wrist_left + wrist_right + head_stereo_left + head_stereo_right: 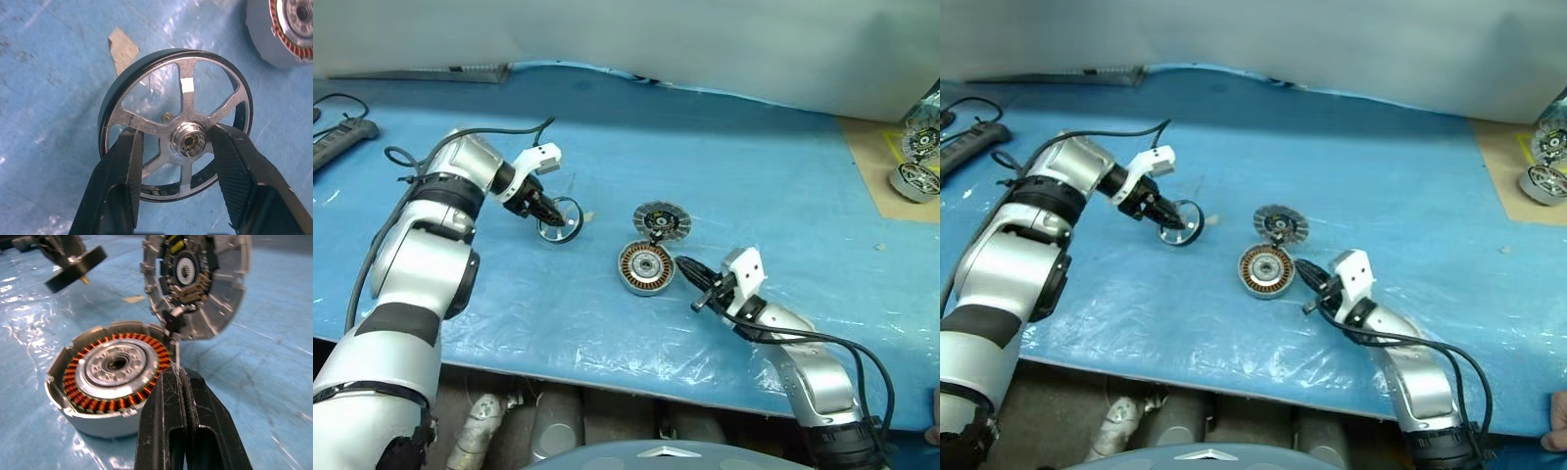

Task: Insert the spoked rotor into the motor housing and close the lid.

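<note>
Rotor work on the blue counter (724, 176): the left tool (548, 214) clamps the spoked rotor (560, 217) by its hub, lifted off the surface, at about nine o'clock from the motor housing (646, 267) and well apart from it. The lid (662, 220) stands tilted open at the housing's twelve o'clock edge. The right tool (685, 264), fingers pressed together and empty, sits just beside the housing at three o'clock.

Blue-covered table (724, 166), grey wall (705, 39) behind
</note>
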`<state>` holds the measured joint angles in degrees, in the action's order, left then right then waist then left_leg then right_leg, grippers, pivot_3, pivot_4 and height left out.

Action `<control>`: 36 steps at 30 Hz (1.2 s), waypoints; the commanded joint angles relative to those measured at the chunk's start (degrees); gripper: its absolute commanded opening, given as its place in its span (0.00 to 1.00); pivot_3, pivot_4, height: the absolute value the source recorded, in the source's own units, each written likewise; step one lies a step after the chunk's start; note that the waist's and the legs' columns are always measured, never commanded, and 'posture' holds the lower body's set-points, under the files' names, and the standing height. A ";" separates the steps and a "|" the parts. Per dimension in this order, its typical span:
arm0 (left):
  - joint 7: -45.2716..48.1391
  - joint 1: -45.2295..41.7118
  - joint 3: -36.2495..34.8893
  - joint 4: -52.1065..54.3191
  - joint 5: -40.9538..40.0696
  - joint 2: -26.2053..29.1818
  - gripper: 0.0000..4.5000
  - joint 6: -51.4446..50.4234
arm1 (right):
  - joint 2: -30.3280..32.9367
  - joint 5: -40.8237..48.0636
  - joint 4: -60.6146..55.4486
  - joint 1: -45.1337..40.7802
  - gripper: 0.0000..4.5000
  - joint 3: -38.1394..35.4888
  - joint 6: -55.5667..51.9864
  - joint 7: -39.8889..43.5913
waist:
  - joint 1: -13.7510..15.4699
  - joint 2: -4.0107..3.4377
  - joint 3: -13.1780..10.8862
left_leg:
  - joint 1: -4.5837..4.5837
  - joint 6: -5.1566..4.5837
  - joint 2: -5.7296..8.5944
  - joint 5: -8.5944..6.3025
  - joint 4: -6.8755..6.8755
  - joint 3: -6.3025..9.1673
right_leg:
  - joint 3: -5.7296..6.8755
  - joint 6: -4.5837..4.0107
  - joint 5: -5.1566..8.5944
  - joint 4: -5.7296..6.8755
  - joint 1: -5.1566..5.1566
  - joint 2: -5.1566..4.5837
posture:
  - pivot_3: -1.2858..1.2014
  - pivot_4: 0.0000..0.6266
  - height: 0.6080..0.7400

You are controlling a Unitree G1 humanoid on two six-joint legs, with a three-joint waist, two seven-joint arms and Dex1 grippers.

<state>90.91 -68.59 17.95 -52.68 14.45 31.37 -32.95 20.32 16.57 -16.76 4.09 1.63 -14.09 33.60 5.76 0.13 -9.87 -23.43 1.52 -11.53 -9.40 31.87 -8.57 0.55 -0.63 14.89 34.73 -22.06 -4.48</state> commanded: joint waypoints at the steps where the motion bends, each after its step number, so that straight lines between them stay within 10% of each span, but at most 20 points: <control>1: 1.59 4.91 -1.69 16.48 -6.56 2.78 0.40 -3.88 | 0.90 2.62 -1.52 2.16 0.00 -3.17 3.61 2.28 | 0.02 -0.02 -0.02 | 0.00 0.00 -0.01 0.00 0.00 0.00 | 0.01 -0.02 0.01 0.01 0.00 0.00 | 0.52 0.24 1.00; 13: -0.50 16.09 -7.16 37.55 -20.60 3.41 0.40 2.57 | 2.08 0.76 6.23 8.29 0.00 -2.40 15.70 9.51 | -0.38 -0.16 -0.07 | -0.07 -0.03 -0.14 0.01 0.12 -0.04 | 0.09 -0.11 0.06 0.08 -0.03 0.07 | 0.52 0.24 1.00; 36: -2.57 9.98 3.68 25.80 -17.77 -7.07 0.40 13.73 | 0.54 -2.61 8.98 4.78 0.00 4.91 17.46 10.53 | -0.25 -0.19 -0.05 | -0.05 -0.25 -0.14 0.13 0.40 -0.03 | 0.08 -0.11 0.06 0.33 0.02 0.10 | 0.52 0.24 1.00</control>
<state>88.60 -56.61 21.46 -26.54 -3.58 24.60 -20.90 21.31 13.68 -6.21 9.02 5.89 3.21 44.28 5.50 -0.06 -9.92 -23.49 1.27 -11.67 -9.27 32.30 -8.60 0.63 -0.74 14.96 35.09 -22.03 -4.38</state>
